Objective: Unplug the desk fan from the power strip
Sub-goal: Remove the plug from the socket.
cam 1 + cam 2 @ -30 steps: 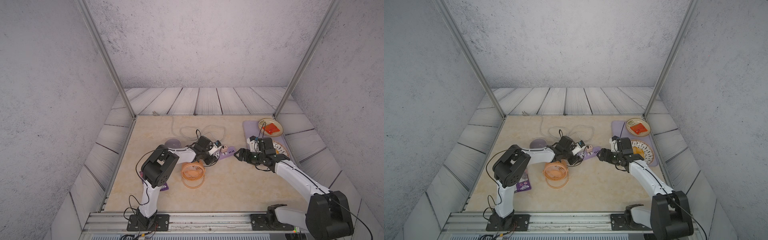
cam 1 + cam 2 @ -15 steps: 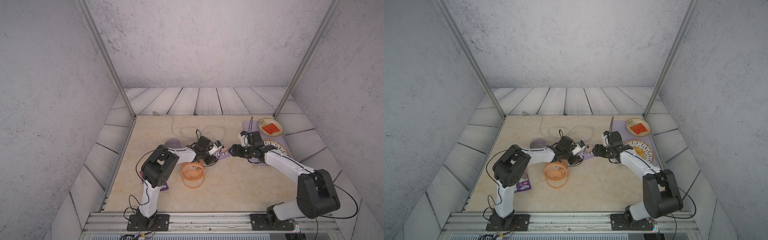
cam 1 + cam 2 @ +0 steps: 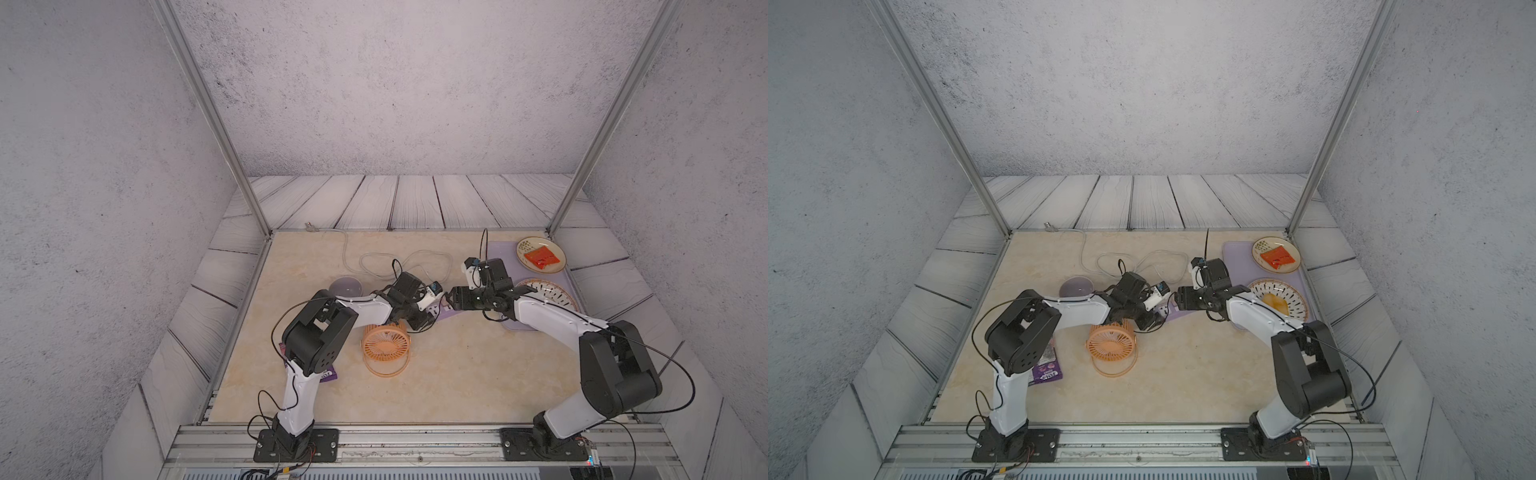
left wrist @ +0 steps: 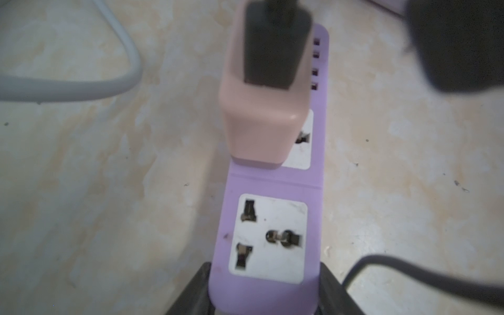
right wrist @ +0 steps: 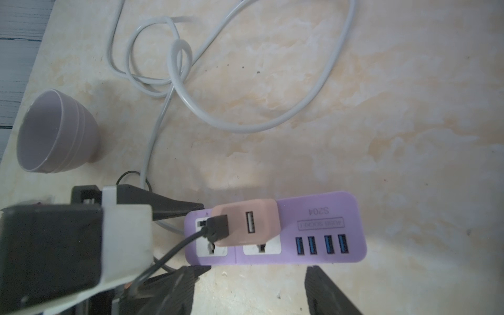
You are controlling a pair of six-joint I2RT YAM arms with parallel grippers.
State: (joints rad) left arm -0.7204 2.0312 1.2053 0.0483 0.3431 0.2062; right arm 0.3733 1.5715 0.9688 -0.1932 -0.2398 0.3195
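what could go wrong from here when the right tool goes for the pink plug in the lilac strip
1. The open right tool is not yet around the pale pink plug block. Closing on the black USB connector instead might unplug only that.
2. The left tool clamps just one end of the short lilac power strip, so a pull may lever it up.
3. The thin black cord could drag the small orange plastic fan.

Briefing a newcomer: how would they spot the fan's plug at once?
On the beige tabletop, beyond the orange fan, lies a short lilac power strip. The plug is the pale pink block in its socket nearer the blue ports; a black cord enters it, and the other socket is empty.
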